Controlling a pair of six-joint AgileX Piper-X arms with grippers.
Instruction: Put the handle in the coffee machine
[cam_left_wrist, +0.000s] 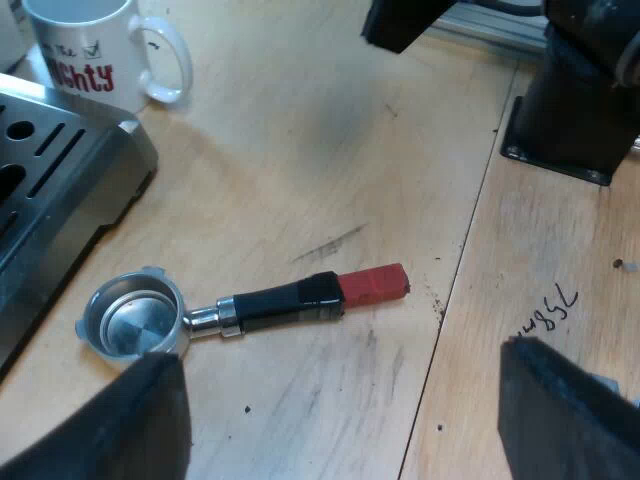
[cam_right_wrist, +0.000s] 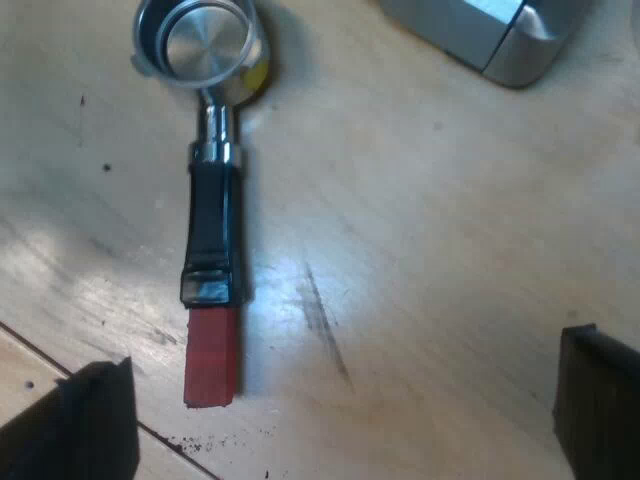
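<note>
The metal holder lies flat on the wooden table with its basket up, beside the espresso machine's drip tray. Its dark handle ends in red and points away from the machine. My left gripper hovers open above the table, short of the handle, holding nothing. In the right wrist view the holder stretches away from me, red end nearest. My right gripper hangs open just short of that red end, with nothing between its fingers.
A white mug with red lettering stands beside the machine's tray. A black arm base is bolted to the table beyond the holder's red end. A corner of the machine lies near the basket. A seam runs between the table's boards.
</note>
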